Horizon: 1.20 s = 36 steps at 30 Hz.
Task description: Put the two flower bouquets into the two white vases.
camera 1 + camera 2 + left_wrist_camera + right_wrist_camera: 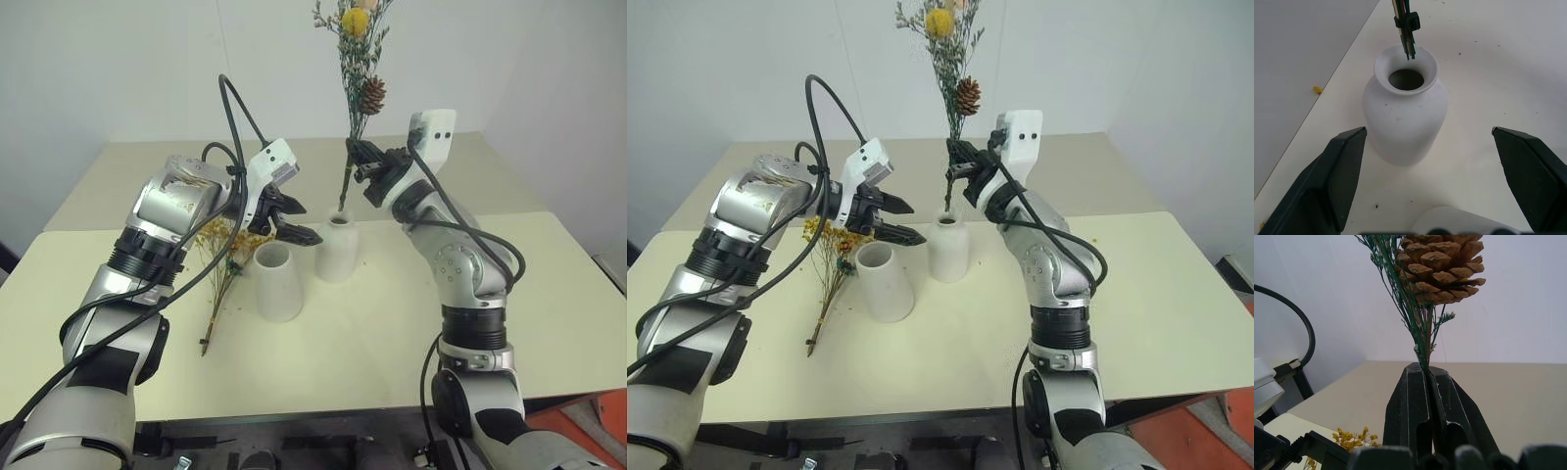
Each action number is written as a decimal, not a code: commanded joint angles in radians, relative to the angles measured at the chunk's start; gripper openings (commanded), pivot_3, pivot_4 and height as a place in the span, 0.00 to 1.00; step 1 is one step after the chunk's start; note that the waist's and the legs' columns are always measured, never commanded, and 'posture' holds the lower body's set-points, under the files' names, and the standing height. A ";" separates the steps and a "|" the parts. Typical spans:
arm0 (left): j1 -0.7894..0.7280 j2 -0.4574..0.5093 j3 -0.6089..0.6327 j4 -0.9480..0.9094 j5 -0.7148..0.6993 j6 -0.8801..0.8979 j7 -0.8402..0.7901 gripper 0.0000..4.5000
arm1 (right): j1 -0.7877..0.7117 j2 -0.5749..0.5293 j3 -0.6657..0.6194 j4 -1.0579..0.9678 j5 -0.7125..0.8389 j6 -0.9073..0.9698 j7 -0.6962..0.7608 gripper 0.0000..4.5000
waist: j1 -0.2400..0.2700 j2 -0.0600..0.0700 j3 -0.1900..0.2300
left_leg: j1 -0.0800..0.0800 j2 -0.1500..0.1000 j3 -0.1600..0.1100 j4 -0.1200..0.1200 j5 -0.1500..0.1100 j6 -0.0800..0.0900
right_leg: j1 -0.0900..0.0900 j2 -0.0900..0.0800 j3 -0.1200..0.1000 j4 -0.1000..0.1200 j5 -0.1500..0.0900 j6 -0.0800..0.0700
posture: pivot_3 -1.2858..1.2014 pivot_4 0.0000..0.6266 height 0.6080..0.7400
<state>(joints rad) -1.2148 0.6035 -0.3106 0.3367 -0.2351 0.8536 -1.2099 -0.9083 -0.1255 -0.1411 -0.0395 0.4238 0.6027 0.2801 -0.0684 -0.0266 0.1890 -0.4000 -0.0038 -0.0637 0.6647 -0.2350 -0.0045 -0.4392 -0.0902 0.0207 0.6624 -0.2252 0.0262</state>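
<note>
My right gripper (355,159) is shut on the stems of the slim green-sprigged bouquet (359,73), holding it upright. Its brown cone (1442,262) sits just above the fingers. The cut stem ends (1407,34) hang just over the far rim of the narrow-necked white vase (336,253). My left gripper (307,222) stands open just left of that vase, with its fingers apart on either side of the vase in the left wrist view and not touching it. The wide-mouthed white vase (277,284) stands beside it. The bushy yellow bouquet (217,259) lies flat on the table left of the vases, partly hidden by my left arm.
Both vases stand near the middle of a cream table (549,294). A second table of a darker tan colour (127,166) adjoins it at the back, against a white wall. An orange object (588,421) sits below the table's front right corner.
</note>
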 commanded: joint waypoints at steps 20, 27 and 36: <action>-0.004 0.029 0.039 -0.044 -0.004 -0.007 -0.001 1.00 | 0.118 -0.020 0.107 -0.012 -0.103 -0.177 0.061 0.67 | 0.000 0.000 0.000 | 0.000 0.000 0.000 0.000 0.000 0.000 | 0.000 0.000 0.000 0.000 0.000 0.000 | 0.52 0.24 1.00; 0.012 0.055 0.058 -0.072 -0.010 0.010 0.008 1.00 | 0.153 -0.053 0.111 -0.059 -0.107 -0.154 0.065 1.00 | -0.001 0.000 0.000 | 0.000 0.000 0.000 0.000 0.000 0.000 | 0.000 0.000 0.000 0.000 0.000 0.000 | 0.52 0.24 1.00; 0.078 0.138 0.125 -0.192 -0.034 0.090 0.042 1.00 | 0.163 -0.121 0.095 -0.123 -0.073 -0.104 0.105 1.00 | -0.001 0.000 0.000 | 0.000 0.000 0.000 0.000 0.000 0.000 | 0.000 0.000 0.001 0.000 0.000 0.000 | 0.52 0.24 1.00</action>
<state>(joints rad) -1.1362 0.7158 -0.2261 0.1933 -0.2562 0.9227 -1.1778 -0.7330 -0.2321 -0.0222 -0.0997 0.3315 0.4921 0.3726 -0.0698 -0.0266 0.1890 -0.3996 -0.0036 -0.0634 0.6647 -0.2350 -0.0045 -0.4392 -0.0901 0.0214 0.6625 -0.2252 0.0263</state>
